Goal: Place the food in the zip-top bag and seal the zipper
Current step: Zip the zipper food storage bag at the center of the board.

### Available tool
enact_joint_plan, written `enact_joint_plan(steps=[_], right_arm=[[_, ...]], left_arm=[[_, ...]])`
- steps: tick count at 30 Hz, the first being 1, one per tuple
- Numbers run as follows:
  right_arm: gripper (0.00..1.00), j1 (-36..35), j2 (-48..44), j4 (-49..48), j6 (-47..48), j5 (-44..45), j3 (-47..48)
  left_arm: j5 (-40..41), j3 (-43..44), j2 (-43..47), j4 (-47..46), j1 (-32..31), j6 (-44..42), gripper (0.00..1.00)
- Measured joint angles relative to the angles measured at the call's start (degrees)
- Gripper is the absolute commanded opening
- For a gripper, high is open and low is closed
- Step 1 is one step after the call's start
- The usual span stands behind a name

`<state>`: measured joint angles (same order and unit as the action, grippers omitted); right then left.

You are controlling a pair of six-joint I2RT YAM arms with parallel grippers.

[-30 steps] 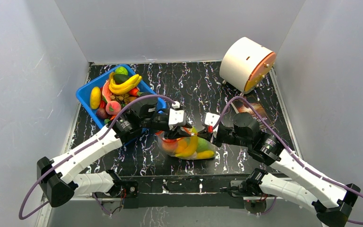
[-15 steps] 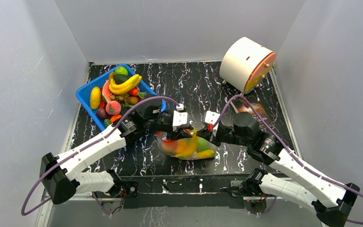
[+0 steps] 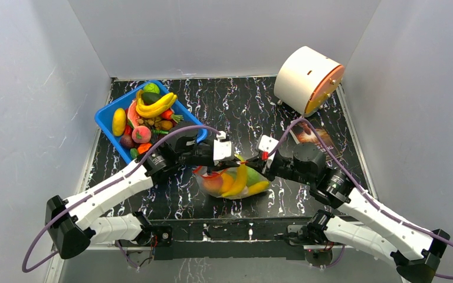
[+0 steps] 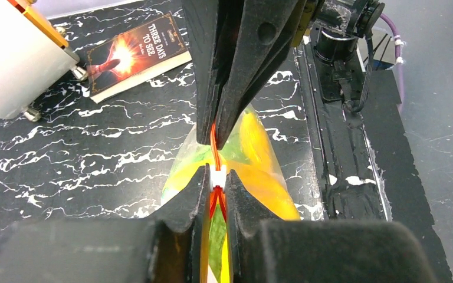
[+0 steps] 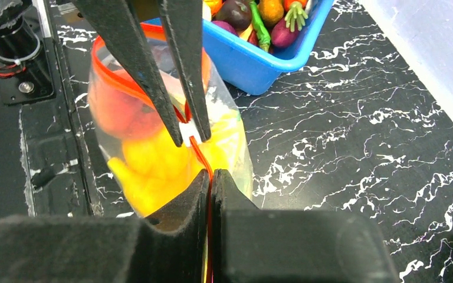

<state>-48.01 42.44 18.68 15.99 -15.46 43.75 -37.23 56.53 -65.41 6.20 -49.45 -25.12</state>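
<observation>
Looking from the left wrist view, we see the left gripper [image 4: 217, 180] closed tightly on the small white slider [image 5: 189, 131] of the zipper [image 4: 214, 147], in the lower middle of the frame. Just above it, the right gripper [image 5: 210, 174] pinches the same red-orange strip, with both fingers pressed together and the strip between them. Between the two grippers the zipper runs as a short, straight line. Below it is the zip-top bag [image 3: 231, 184], in the centre of the top view, on the black marbled table [image 3: 242, 106]. We see the food [image 3: 240, 178] inside it: yellow, green and red pieces. More toy fruits fill the blue basket [image 3: 104, 118] at the upper left of that view. In the left wrist view, a book [image 4: 134, 54] and a white round drum [image 4: 12, 65] sit at the upper left.
</observation>
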Motion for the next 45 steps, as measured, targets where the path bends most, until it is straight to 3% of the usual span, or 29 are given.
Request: enact_joint_plan(steps=[16,45], right_arm=[[0.0,-0.7,-3.7,-2.8,-5.0,9.2,-2.4],[0.0,-0.7,-5.6,-1.4,-6.1,20.4,-3.2]], left_arm=[[7.3,-1.2,5.0,3.1,-0.3,1.8,0.0],[11.6,0.3,8.5,13.6,-0.2,1.5,0.0]])
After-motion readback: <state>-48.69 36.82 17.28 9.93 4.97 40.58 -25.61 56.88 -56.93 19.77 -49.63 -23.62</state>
